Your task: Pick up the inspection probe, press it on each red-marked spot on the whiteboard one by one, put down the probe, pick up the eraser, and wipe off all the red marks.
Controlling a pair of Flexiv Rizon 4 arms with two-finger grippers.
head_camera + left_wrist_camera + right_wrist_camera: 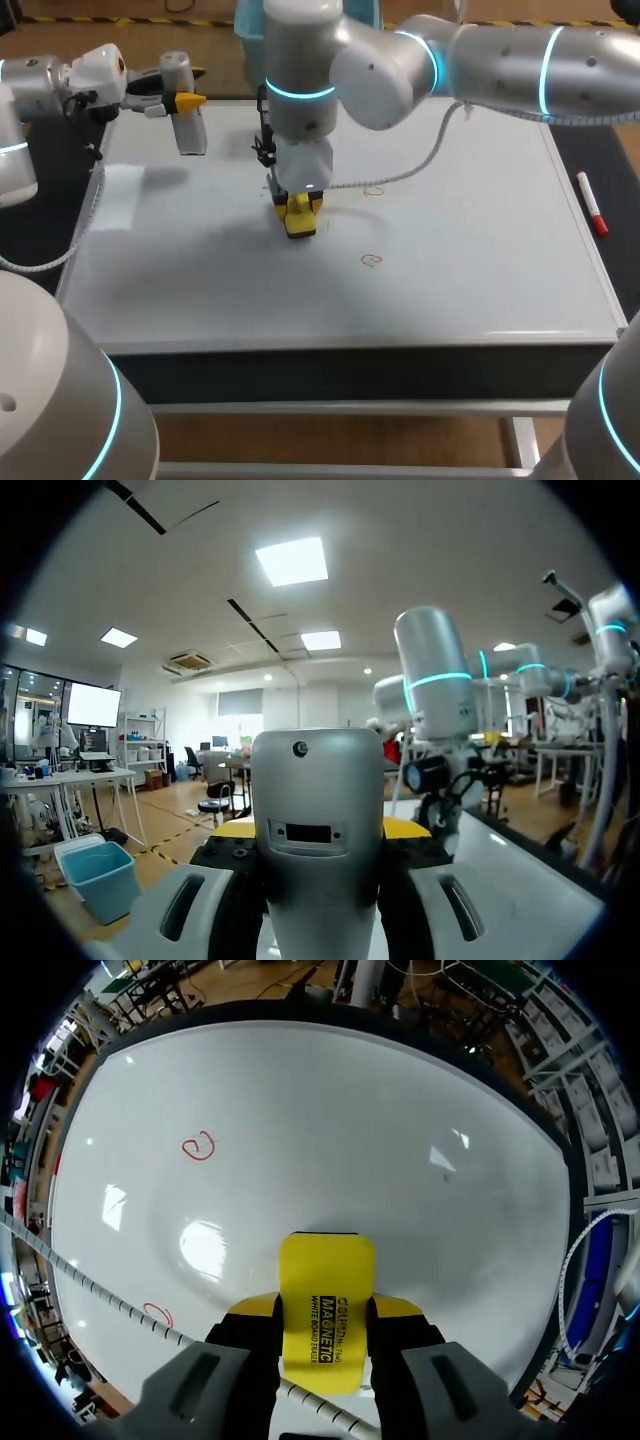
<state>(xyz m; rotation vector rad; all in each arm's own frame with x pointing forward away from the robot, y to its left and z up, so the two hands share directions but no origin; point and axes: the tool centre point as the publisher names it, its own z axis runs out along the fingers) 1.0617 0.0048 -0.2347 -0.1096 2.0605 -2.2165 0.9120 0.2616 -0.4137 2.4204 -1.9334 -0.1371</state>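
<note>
My right pincer point(325, 1310) clamps the yellow eraser point(326, 1260), flat on the whiteboard point(420, 1130). One red mark point(199, 1146) lies ahead, another beside me; I'd press evenly and sweep through both. My left pincer point(188, 88) grips the probe point(190, 130).

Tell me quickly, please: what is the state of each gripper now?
Left gripper: jaws closed on the inspection probe.
Right gripper: jaws closed on the eraser.

**Both grippers gripping, right arm past the middle**

Your right arm point(500, 60) comes in from the right and reaches past the middle. Its wrist points straight down and its gripper point(300, 208) is clamped on the eraser point(301, 224). Your left arm point(40, 85) sits at the far left corner, with its gripper point(185, 100) level and its fingers pinching the probe point(190, 135).
</note>
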